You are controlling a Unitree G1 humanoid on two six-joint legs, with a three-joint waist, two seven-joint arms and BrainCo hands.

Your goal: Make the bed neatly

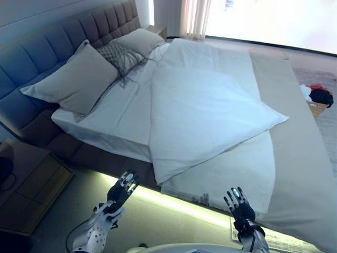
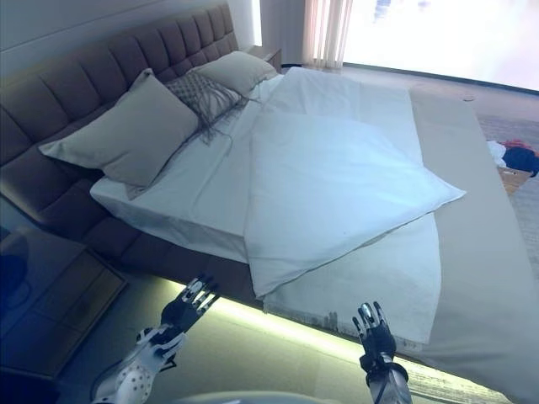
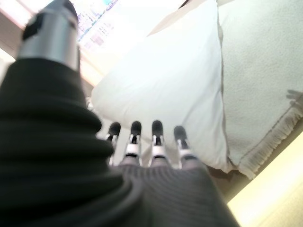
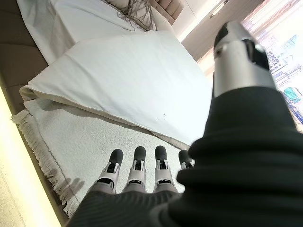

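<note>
A white duvet (image 1: 205, 110) lies crooked across the bed, one corner hanging over the near side and another jutting toward the right. Under it a fringed off-white blanket (image 1: 237, 174) drapes over the near edge. A white sheet (image 1: 118, 113) covers the mattress at the left. Three pillows lean on the headboard: a large beige one (image 1: 79, 79), a patterned one (image 1: 122, 55) and another beige one (image 1: 141, 40). My left hand (image 1: 120, 193) hovers open below the bed's edge, short of the duvet corner (image 3: 208, 156). My right hand (image 1: 239, 206) is open just before the blanket's fringe (image 4: 42, 156).
A tufted grey headboard (image 1: 47, 42) runs along the left. A wooden nightstand (image 1: 29, 184) stands at the lower left. A lit strip (image 1: 174, 203) glows under the bed frame. A box with dark and red clothes (image 1: 317, 97) sits on the floor at the far right.
</note>
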